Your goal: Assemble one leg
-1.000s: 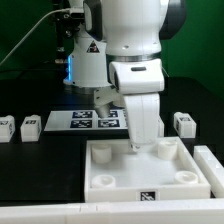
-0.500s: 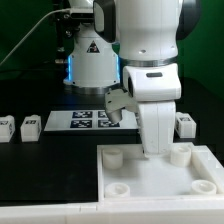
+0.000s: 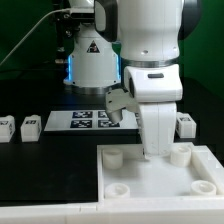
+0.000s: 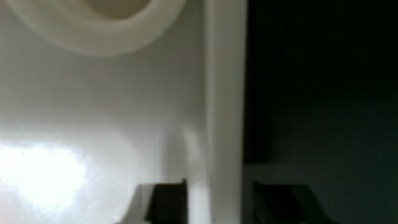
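Three small white legs with marker tags show in the exterior view: two at the left (image 3: 5,127) (image 3: 30,125) and one at the right (image 3: 184,124), all standing loose on the black table. My gripper (image 3: 155,150) is down at the back wall of the large white tray-like piece (image 3: 150,178). In the wrist view my gripper (image 4: 217,192) has its two dark fingers (image 4: 164,200) on either side of the tray's upright wall (image 4: 222,100), open around it. One round corner socket (image 4: 116,20) lies just beyond. No leg is held.
The marker board (image 3: 85,120) lies flat behind the tray at the exterior view's left of my arm. The tray has round sockets in its corners (image 3: 115,157) (image 3: 117,188). A white strip runs along the front edge (image 3: 50,214).
Since one second ago the tray-like piece and my arm have moved toward the exterior view's right together. In the last half second nothing has moved.
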Motion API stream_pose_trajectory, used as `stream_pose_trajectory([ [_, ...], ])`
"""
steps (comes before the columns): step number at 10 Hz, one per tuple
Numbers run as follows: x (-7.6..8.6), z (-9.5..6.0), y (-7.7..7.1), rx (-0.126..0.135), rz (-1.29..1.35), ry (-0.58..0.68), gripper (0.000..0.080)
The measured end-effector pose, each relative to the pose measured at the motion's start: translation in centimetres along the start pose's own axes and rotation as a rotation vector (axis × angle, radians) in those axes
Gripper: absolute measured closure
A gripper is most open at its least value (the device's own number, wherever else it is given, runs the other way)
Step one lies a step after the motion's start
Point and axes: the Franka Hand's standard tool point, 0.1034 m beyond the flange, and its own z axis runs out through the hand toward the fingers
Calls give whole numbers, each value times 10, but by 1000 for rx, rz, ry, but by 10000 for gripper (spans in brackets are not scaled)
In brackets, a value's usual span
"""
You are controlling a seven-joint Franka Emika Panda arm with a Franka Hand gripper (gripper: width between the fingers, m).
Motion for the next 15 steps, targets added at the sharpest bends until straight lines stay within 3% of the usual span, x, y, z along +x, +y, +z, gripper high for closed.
stream_pose_trajectory([
  [1, 0, 0, 0, 0, 0, 0, 449],
  [3, 0, 0, 0, 0, 1, 0, 204],
  [6, -1, 0, 0, 0, 2, 0, 153],
  [13, -2, 0, 0, 0, 3, 0, 151],
  [15, -1, -17, -6, 29, 173, -22, 151],
])
